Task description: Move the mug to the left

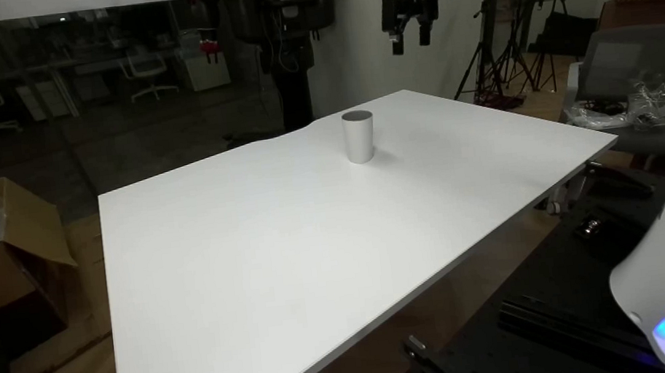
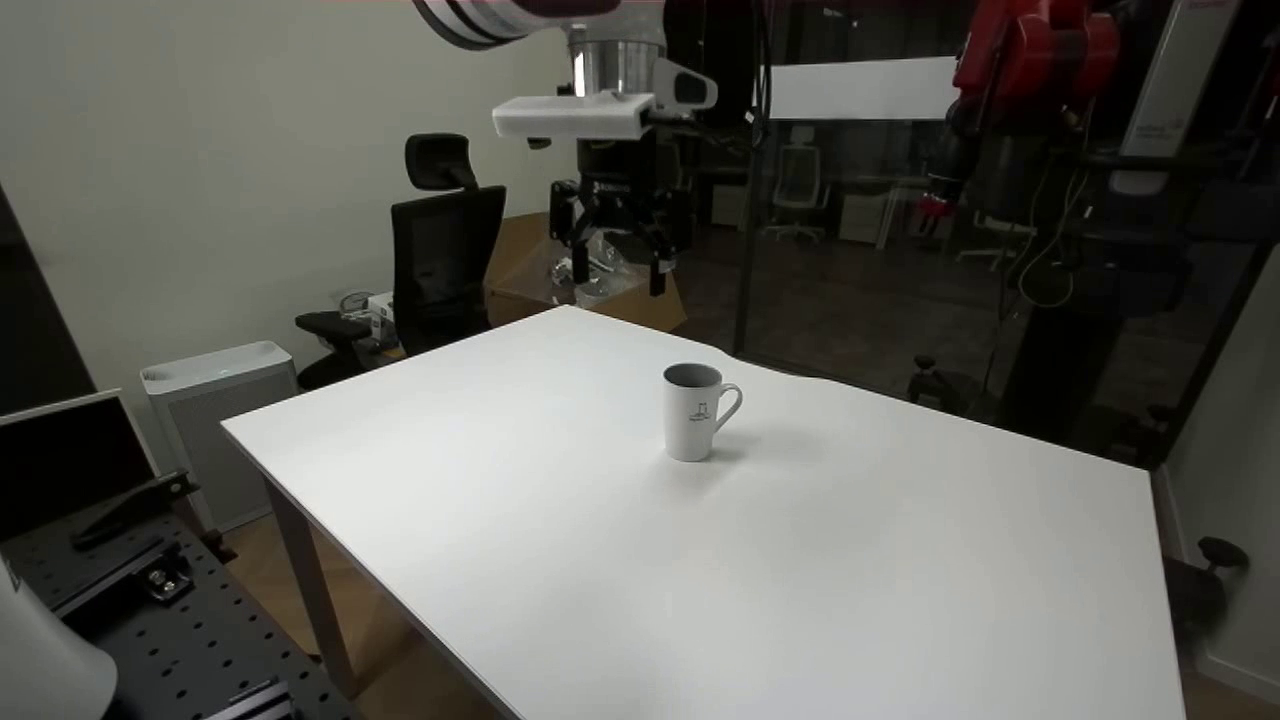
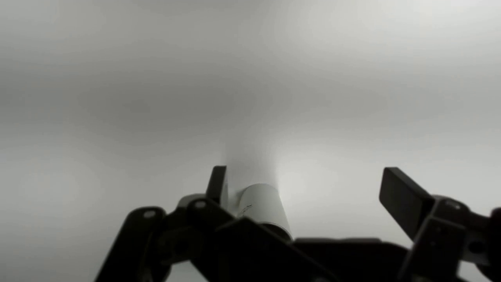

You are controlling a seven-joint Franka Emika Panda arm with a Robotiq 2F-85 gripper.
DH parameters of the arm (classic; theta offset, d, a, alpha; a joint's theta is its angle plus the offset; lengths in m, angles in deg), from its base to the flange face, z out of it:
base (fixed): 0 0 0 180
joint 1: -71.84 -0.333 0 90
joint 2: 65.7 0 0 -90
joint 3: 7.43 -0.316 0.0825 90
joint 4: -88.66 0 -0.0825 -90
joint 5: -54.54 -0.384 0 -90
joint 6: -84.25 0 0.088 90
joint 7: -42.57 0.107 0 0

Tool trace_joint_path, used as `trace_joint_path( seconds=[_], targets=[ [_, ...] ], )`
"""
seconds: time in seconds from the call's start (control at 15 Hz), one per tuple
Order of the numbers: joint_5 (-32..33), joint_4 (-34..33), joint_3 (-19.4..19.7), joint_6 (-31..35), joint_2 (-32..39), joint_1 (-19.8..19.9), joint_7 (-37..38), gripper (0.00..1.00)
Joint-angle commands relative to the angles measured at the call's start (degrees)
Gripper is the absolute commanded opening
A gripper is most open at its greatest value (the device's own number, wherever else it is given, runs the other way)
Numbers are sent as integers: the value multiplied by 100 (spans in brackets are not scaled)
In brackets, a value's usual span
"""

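The mug [image 1: 358, 140] is white and standing upright on the white table [image 1: 267, 267]. In an exterior view the mug [image 2: 690, 422] shows a small dark print and a handle on its right side. My gripper [image 1: 411, 44] is open and empty, high above the table and apart from the mug; it also hangs well above the table in an exterior view [image 2: 618, 275]. In the wrist view the mug [image 3: 263, 203] shows low in the picture, between the open fingers [image 3: 307, 182] and nearer the left one. Its rim and handle are partly hidden there by the gripper.
The table's far edge [image 1: 200, 161] runs behind the mug. A red and black robot [image 2: 1040, 60] stands beyond the table. A cardboard box [image 1: 34, 230], chairs [image 2: 445, 260] and tripods [image 1: 493, 40] stand around it on the floor.
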Motion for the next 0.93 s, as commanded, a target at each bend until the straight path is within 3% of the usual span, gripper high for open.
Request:
trace_joint_path(
  seconds=[0.0, 0.07, 0.13, 0.47, 0.67, 0.87],
  targets=[
    [486, -1014, -281, 164, 1102, -154, 32, 100],
    [539, -1201, -340, 249, 1295, -170, 76, 100],
    [375, -643, -319, 231, 798, -63, -4, 100],
    [430, -1048, -446, 558, 1331, -110, 59, 100],
    [-687, -1482, -726, 888, 1806, 120, -459, 100],
    [-1129, -1989, -880, 877, 2336, 243, -554, 100]
  ],
)
